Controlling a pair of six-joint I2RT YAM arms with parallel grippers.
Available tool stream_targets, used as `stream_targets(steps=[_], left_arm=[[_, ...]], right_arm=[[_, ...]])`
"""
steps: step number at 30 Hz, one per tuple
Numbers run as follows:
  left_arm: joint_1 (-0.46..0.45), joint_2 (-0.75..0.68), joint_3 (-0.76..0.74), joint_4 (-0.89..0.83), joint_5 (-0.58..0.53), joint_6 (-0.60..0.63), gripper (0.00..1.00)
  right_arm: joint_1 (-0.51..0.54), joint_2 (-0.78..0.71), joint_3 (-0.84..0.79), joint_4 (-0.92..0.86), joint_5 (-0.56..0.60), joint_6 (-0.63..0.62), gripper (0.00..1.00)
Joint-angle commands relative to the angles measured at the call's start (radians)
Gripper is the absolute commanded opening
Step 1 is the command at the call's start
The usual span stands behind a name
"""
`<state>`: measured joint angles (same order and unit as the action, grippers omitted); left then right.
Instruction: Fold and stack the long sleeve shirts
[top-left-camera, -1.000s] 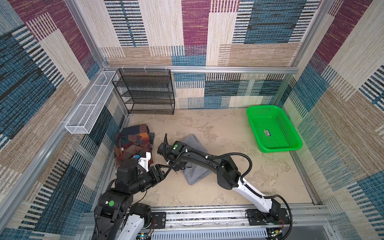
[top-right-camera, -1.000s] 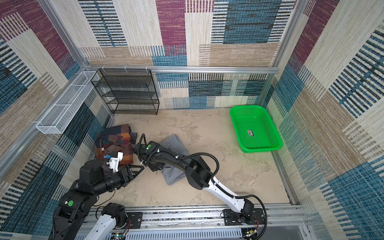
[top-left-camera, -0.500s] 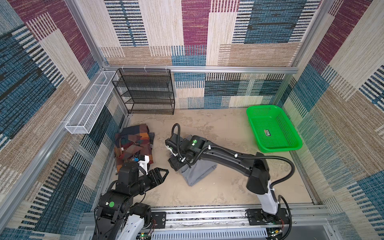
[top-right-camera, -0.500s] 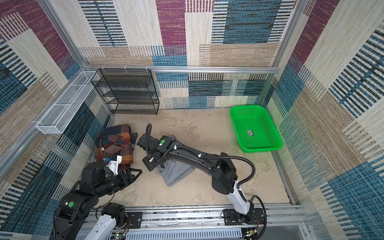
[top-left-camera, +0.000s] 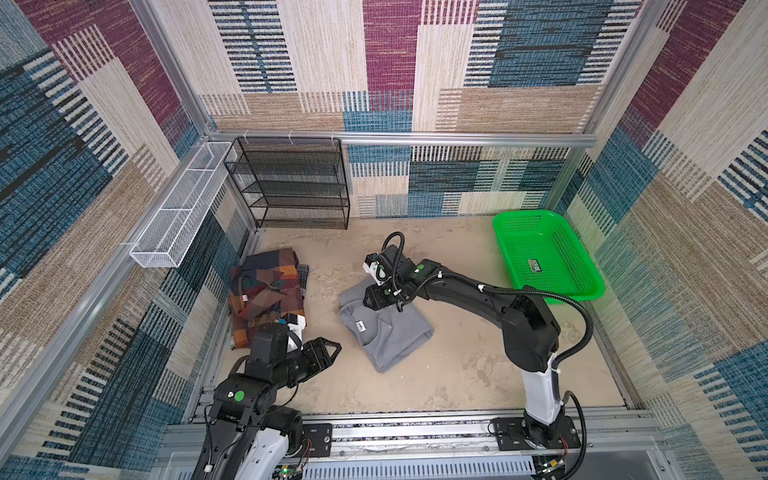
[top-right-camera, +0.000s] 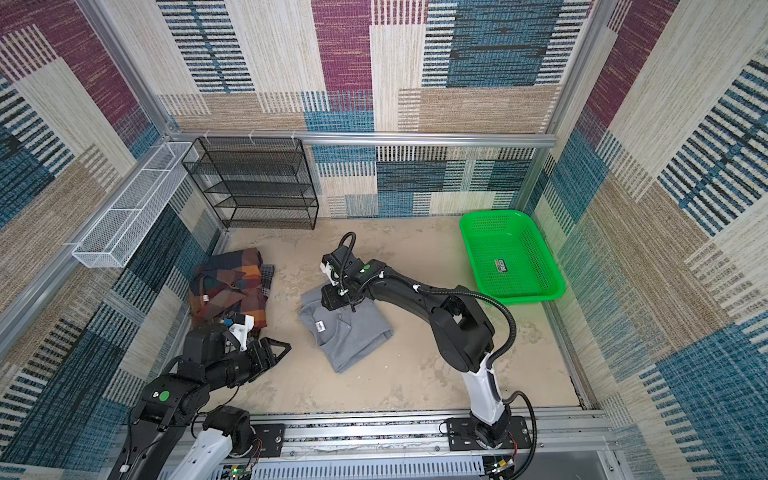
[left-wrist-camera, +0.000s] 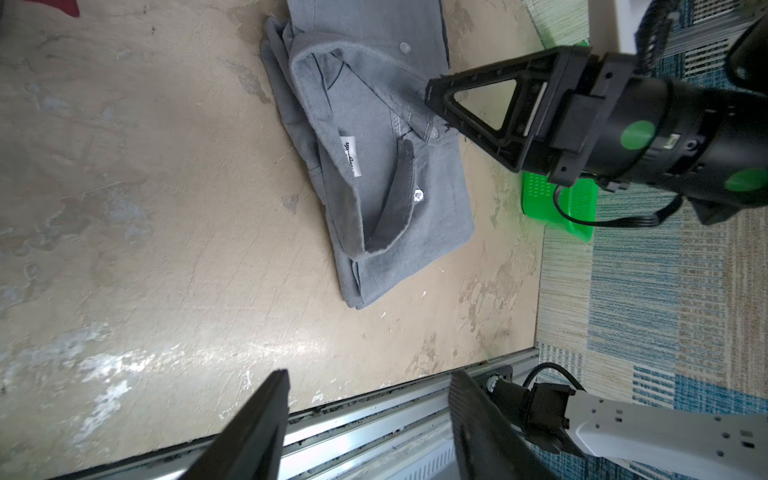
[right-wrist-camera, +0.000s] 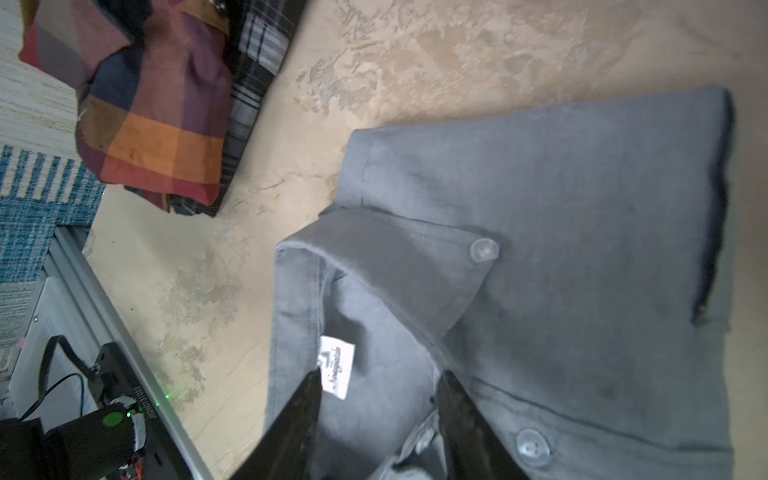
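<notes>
Gray shirt, likely soft and floppy, lies folded on counter under part-open right hand, tips above collar, best pinched at a thick folded edge; left hand wide, empty, plaid shirt near it.

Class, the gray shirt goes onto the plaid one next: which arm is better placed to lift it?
Right: its pincer hangs over the gray shirt at the collar, jaws clear of the cloth. The left pincer hangs open, aside, empty.

The right gripper hangs over the collar end of the folded gray shirt. The plaid shirt lies apart, by the left gripper.
</notes>
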<state>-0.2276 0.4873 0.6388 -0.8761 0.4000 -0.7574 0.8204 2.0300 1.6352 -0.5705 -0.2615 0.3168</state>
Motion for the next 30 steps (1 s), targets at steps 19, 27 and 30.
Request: stream_targets(steps=[19,27,30], left_arm=[[0.001,0.002,-0.083,0.099,0.009,-0.069,0.63],[0.001,-0.001,-0.093,0.102,0.008,-0.08,0.63],[0.001,-0.002,-0.094,0.099,0.01,-0.082,0.62]], right_arm=[[-0.009,-0.224,-0.25,0.266,-0.09,0.039,0.47],[-0.067,-0.06,-0.19,0.254,-0.061,0.028,0.44],[-0.045,-0.042,-0.236,0.316,-0.131,0.065,0.43]])
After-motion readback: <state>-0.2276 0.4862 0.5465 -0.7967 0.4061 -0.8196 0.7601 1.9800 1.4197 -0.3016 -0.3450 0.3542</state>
